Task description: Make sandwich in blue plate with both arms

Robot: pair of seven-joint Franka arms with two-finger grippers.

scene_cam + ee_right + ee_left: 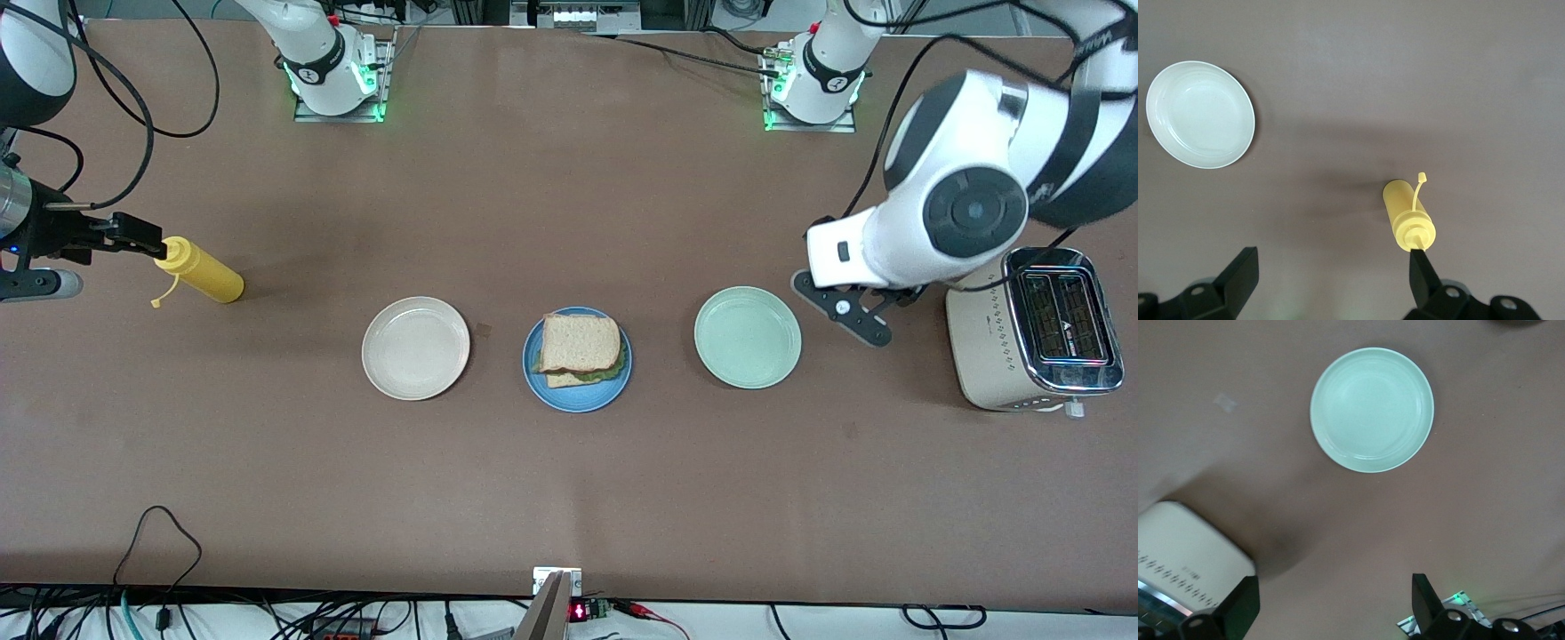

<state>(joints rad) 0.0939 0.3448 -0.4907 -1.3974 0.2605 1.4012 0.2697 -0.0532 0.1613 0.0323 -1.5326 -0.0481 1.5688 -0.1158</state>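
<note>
The sandwich (581, 345), two bread slices with green lettuce between them, lies on the blue plate (578, 401) at the table's middle. My left gripper (845, 308) hangs open and empty over bare table between the mint-green plate (748, 337) and the toaster (1031, 331). The left wrist view shows that gripper (1335, 608) with its fingers wide apart, the mint-green plate (1371, 410) and the toaster (1186, 560). My right gripper (133, 236) is open and empty at the right arm's end of the table, beside the cap of a yellow squeeze bottle (201, 270). In the right wrist view, the gripper (1331, 279) holds nothing.
A cream-white plate (415, 348) sits beside the blue plate toward the right arm's end and also shows in the right wrist view as the cream-white plate (1200, 114). The yellow bottle (1407, 220) stands upright. Cables run along the table edge nearest the front camera.
</note>
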